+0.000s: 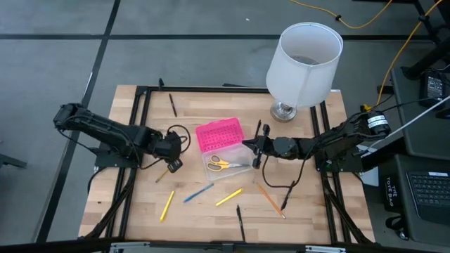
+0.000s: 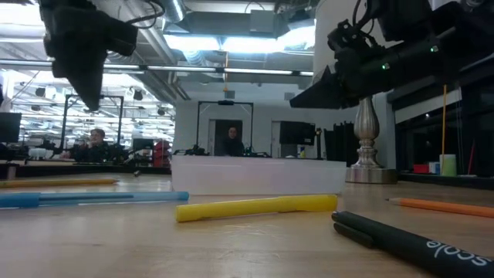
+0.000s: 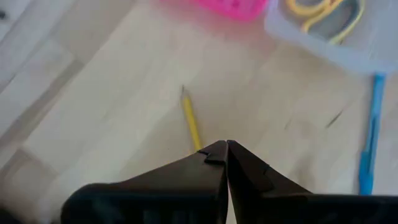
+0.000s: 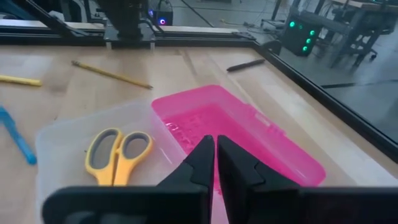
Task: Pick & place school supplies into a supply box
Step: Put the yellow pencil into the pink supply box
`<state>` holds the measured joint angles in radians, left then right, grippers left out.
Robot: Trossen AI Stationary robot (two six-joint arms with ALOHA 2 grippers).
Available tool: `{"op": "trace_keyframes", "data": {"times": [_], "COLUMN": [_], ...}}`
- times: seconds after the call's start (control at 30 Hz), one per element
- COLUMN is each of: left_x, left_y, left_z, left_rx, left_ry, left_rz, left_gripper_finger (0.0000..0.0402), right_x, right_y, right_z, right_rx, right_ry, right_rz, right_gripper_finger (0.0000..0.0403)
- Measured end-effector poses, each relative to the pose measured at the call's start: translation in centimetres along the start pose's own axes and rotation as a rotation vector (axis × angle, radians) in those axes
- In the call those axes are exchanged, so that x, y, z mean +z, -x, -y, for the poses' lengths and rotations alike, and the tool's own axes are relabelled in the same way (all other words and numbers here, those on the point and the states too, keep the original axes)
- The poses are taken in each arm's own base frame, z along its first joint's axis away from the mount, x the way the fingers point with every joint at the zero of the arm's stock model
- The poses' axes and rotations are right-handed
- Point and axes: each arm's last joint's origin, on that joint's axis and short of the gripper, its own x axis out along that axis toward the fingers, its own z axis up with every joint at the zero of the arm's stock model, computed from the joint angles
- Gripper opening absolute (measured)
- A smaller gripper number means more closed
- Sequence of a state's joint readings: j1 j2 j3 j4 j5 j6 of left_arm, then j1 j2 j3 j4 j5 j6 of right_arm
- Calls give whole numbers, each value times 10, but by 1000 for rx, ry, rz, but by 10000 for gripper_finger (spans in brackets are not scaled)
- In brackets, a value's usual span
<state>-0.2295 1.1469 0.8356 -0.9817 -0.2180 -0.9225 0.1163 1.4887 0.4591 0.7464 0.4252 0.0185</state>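
The supply box lies open mid-table, its pink lid (image 1: 218,135) flat beside the clear base (image 1: 239,173). Yellow-handled scissors (image 1: 225,164) lie in the base. My left gripper (image 1: 172,165) is shut and hovers, pointing steeply down, over a yellow pencil (image 3: 188,118) that lies flat on the wood left of the box. My right gripper (image 4: 216,146) reaches in nearly level from the table's right. It hangs above the seam between lid (image 4: 249,134) and base (image 4: 62,137), its fingers together but for a thin slit, with nothing between them.
Loose on the near half of the table lie a yellow pen (image 1: 167,205), a blue pen (image 1: 199,193), a yellow marker (image 1: 228,197), an orange pencil (image 1: 269,199) and a black pen (image 1: 240,221). Another black pen (image 1: 173,105) lies far left. A white-shaded lamp (image 1: 304,63) stands far right.
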Motion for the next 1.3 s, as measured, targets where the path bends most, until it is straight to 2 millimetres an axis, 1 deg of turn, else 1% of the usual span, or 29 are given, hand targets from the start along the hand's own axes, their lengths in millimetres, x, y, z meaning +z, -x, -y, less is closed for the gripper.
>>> {"op": "trace_keyframes", "data": {"times": [0.17, 0.5, 0.63, 0.8, 0.97, 1.13, 1.3], "left_x": [-4, -7, -7, -6, -7, -8, -9], "left_y": [-3, -13, -18, -24, -31, -38, -46], "left_z": [6, 14, 15, 17, 20, 22, 21], "left_rx": [50, 21, 38, 76, 104, 136, 220], "left_ry": [11, 26, -4, 33, 51, 48, 30], "left_rz": [-48, -183, -192, -194, -220, -245, -240], "left_gripper_finger": [3, 4, 4, 8, 37, 83, 125], "right_x": [0, -1, 0, 0, 0, 0, 0], "right_y": [-1, -1, -1, -1, -1, -1, -1], "right_z": [3, 2, 2, 2, 2, 2, 2], "right_rx": [-13, 22, 22, 22, 22, 22, 23], "right_ry": [-6, -5, -5, -6, -5, -5, -5], "right_rz": [-3, -6, -6, -6, -6, -6, -6], "right_gripper_finger": [25, 25, 26, 26, 26, 26, 26]}}
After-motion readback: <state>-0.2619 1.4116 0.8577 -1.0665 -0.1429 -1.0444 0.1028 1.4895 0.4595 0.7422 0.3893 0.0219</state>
